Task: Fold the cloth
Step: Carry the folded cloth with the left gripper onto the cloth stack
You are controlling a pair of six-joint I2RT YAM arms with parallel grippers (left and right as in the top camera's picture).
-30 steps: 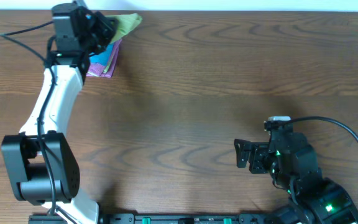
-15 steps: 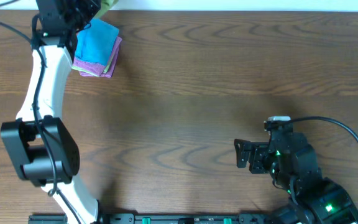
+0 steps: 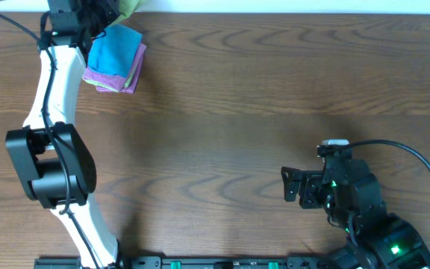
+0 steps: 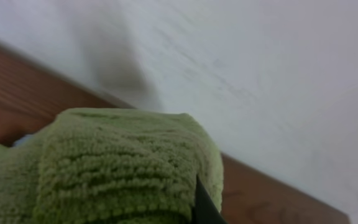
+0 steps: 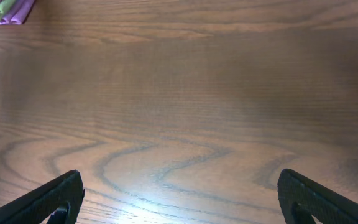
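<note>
The table [image 3: 260, 90] is dark brown wood with wavy grain. It fills nearly the whole overhead frame, up to a pale strip along the top edge. At the upper left lies a small stack of folded cloths, a blue cloth [image 3: 118, 48] on top of a purple cloth [image 3: 110, 81] that rests on the wood. Just above them, at the top edge, a green cloth [image 3: 129, 6] shows; it is held up off the table.

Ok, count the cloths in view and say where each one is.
At least 4 showing. A green cloth is gripped in the left hand at the table's far left corner. Beside it, a blue cloth lies on a purple cloth and a light green one. More layers may be hidden beneath.
</note>
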